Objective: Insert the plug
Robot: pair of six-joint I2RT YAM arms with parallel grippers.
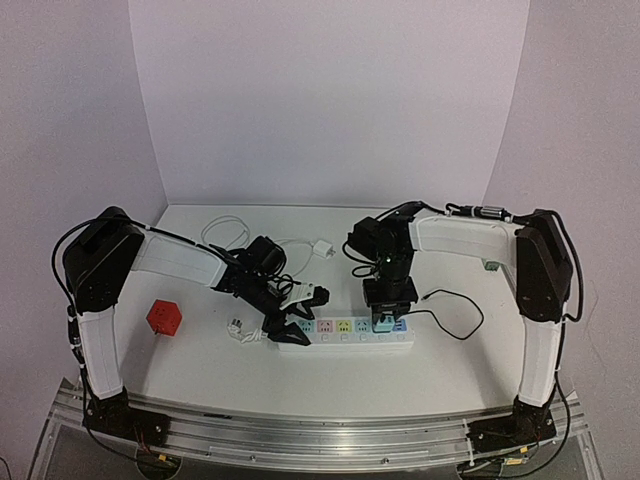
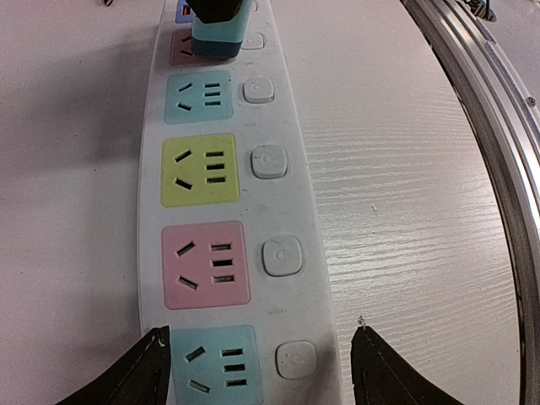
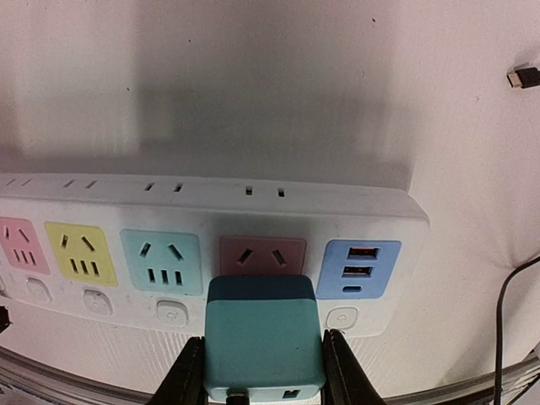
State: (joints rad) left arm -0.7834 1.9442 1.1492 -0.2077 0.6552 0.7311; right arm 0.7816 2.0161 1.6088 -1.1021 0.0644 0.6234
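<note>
The white power strip (image 1: pixel 345 340) with coloured sockets lies on the table in front of the arms. My right gripper (image 1: pixel 389 312) is shut on a teal plug adapter (image 3: pixel 263 337) with a dark top band, its fingers (image 3: pixel 181 375) on both sides. The adapter stands over the lower half of the pink socket (image 3: pixel 261 251), beside the blue USB panel (image 3: pixel 358 268); its prongs are hidden. My left gripper (image 2: pixel 261 329) is open and straddles the strip's (image 2: pixel 321 253) left end over a teal socket (image 2: pixel 215 364). The adapter also shows far off in the left wrist view (image 2: pixel 219 34).
A red cube (image 1: pixel 164 317) sits at the left. A white charger with coiled cable (image 1: pixel 322 248) lies behind the strip, and a small white plug (image 1: pixel 240 328) at its left end. A black cable (image 1: pixel 460 322) loops to the right. The metal rail (image 2: pixel 498 126) runs along the near edge.
</note>
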